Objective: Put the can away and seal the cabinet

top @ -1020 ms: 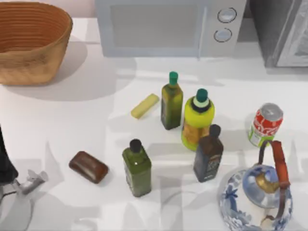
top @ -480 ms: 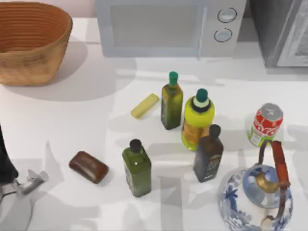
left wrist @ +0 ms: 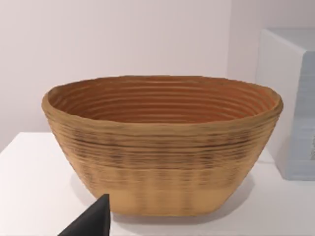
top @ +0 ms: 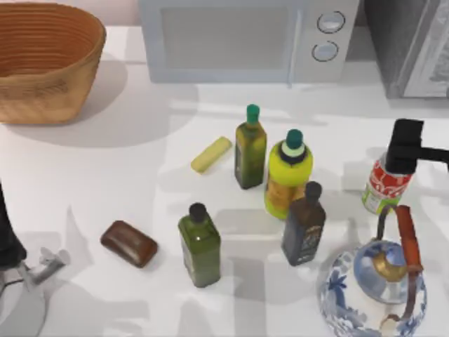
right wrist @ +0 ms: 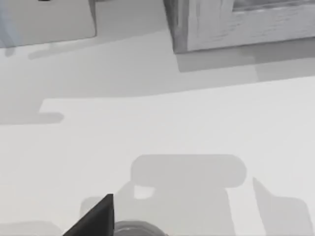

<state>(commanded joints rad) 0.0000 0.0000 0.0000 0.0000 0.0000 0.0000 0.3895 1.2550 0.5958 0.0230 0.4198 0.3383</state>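
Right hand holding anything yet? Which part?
Cannot be told. The right hand sits over the top of the can, which stands on the table; a closed grip isn't visible.

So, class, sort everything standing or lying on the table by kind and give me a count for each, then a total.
Bottles: 4
Cans: 1
Teapots: 1
Baskets: 1
Microwaves: 1
Cabinets: 1
Yellow bars: 1
Brown blocks: 1
Total: 11

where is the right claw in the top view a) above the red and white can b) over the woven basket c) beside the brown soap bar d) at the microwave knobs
a: the right claw hangs directly above the small red and white drinks can near the table's right edge.
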